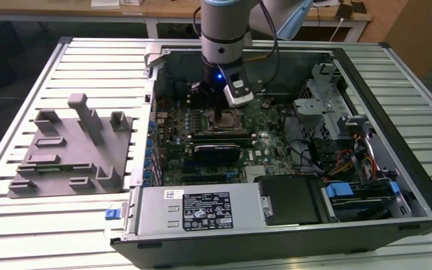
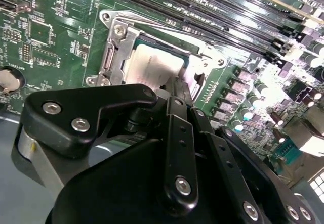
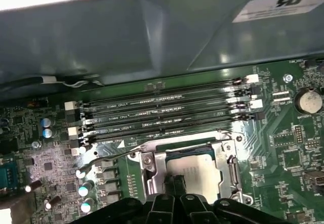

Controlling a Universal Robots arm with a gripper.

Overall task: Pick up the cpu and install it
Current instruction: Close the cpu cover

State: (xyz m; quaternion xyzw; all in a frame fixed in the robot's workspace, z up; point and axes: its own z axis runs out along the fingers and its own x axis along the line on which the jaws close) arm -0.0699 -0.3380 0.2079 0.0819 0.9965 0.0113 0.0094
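"Slatted metal table [image 1: 43, 230], and at the exterior view's left of it the grey tray [image 1: 58, 163]. What's beside that?"

"An open computer case [image 1: 407, 163], lying flat. The arm [image 1: 224, 34] reaches straight down into it, over the motherboard."

"Where is the cpu?"

"In both wrist views the cpu [image 3: 205, 176] [image 2: 152, 64] lies flat inside the socket frame [image 3: 151, 169], just beside the memory slots [image 3: 167, 114]."

"And the gripper?"

"The gripper [image 3: 175, 184] [image 2: 177, 88] is right over one edge of the chip. Its jaws look drawn close together, with nothing that I can see between them. Whether the tips touch the lid, I cannot tell."

"How would that chip handle?"

"Light, thin and stiff, I'd judge. The smooth metal top is likely slippery and the underside delicate, so the sound hold is on two opposite edges, at the pale rim, kept level."
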